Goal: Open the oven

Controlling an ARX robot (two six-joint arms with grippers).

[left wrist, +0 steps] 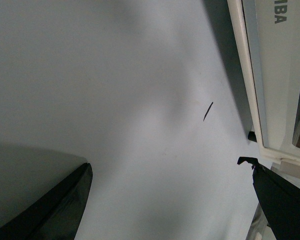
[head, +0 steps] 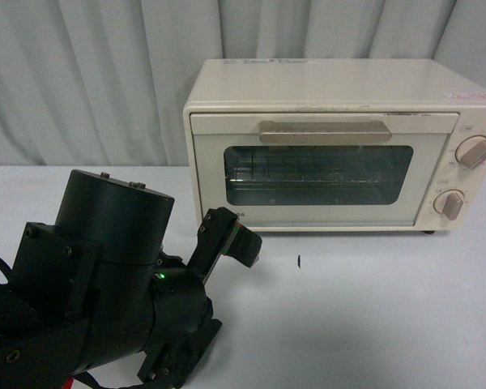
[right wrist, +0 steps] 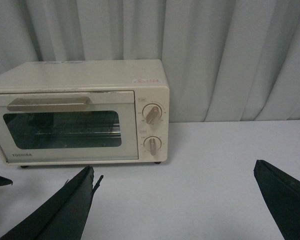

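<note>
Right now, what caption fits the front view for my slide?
Left end effector open, short of the closed oven on the white table.

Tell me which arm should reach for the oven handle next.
Probably left. The left gripper is open, close to the oven, low at its front, below the handle; the right gripper, also open, sits farther back.

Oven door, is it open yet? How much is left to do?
Not yet. Done: nothing; the oven door is shut and its handle is untouched. In hand: the left gripper is low near the door's bottom left corner, fingers open, holding nothing. The right gripper is open too, back from the oven. Left: reach the handle, grab it, pull.
</note>
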